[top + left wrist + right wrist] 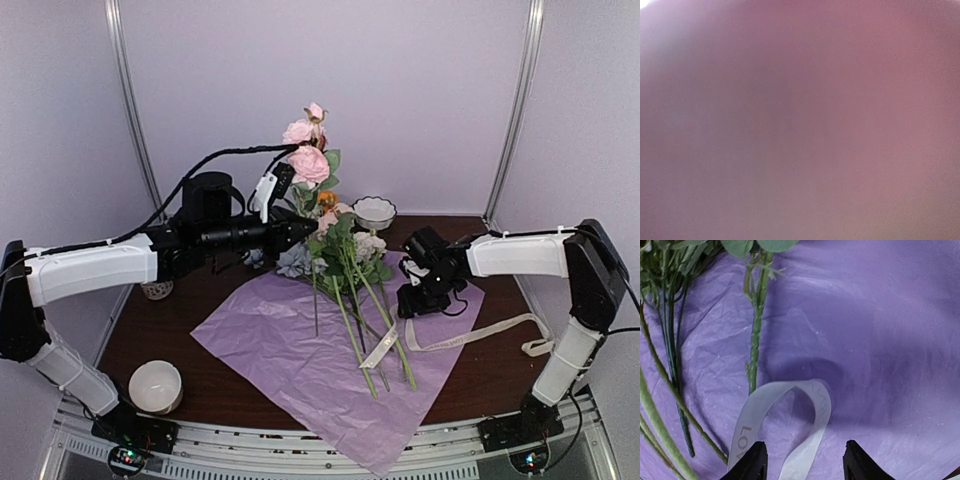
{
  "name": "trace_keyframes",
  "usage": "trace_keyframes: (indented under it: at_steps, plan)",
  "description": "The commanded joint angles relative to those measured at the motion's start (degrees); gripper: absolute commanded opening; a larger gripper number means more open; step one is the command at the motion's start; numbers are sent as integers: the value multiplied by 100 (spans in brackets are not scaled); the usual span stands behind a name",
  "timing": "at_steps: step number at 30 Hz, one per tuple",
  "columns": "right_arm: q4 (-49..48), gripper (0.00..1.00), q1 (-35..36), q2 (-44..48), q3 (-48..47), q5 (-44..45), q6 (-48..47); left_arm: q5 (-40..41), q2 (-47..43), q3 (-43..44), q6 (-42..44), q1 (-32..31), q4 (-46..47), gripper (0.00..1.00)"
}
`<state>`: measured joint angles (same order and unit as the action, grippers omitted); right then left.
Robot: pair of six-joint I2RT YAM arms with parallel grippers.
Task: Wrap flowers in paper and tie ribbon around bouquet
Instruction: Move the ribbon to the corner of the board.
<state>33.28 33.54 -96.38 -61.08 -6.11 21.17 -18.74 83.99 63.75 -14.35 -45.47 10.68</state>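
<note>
Black fingers of my right pincer (804, 452) stand part-open, gripping nothing; the ribbon (816, 405) loops up between them on the paper (890, 340), its length trailing right across the table (490, 375). The flowers (756, 335) lie just left. My left arm (90, 270) is farther off.

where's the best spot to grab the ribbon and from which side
Probably the raised loop of the ribbon, where it arches up off the paper beside a green stalk. There the fingers can get round it without snagging the thin sheet. Come straight down from above with the right gripper. Its open fingers stand either side of the loop's right leg, so closing should pinch just that leg.
</note>
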Motion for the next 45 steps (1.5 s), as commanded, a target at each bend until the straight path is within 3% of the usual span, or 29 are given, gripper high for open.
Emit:
trace_keyframes:
  at_steps: [1, 9, 19, 25, 29, 36, 41, 42, 45]
  plan:
    - [29, 49, 12, -436, -462, 700, 120, 16, -71, -16, -97, 3, 159, 0]
    - [-54, 25, -50, -655, -465, 846, 92, -94, -30, -113, -453, 3, 267, 0]
    - [-296, 29, -117, -845, -509, 137, 91, -63, 539, 13, -1582, 184, 428, 0]
    - [-281, 0, -205, -821, -471, 285, 89, -257, 987, -202, -2541, 363, 1104, 0]
    - [-144, 0, -504, -113, -385, 817, 77, -308, 1290, -204, -3038, 362, 1439, 0]
    - [-63, 0, -2190, 1956, 187, 1724, 1, -269, 1835, -179, -3867, 436, 1733, 0]
    - [-132, 0, -3011, 2616, 422, 1898, -235, -273, 2143, -155, -4070, 477, 1745, 0]
    - [-76, 5, -3032, 2581, 398, 1875, -274, -261, 2211, -115, -4061, 478, 1708, 0]
    - [248, 46, -3033, 2337, 258, 1859, -313, -308, 2479, 99, -3938, 503, 1465, 0]
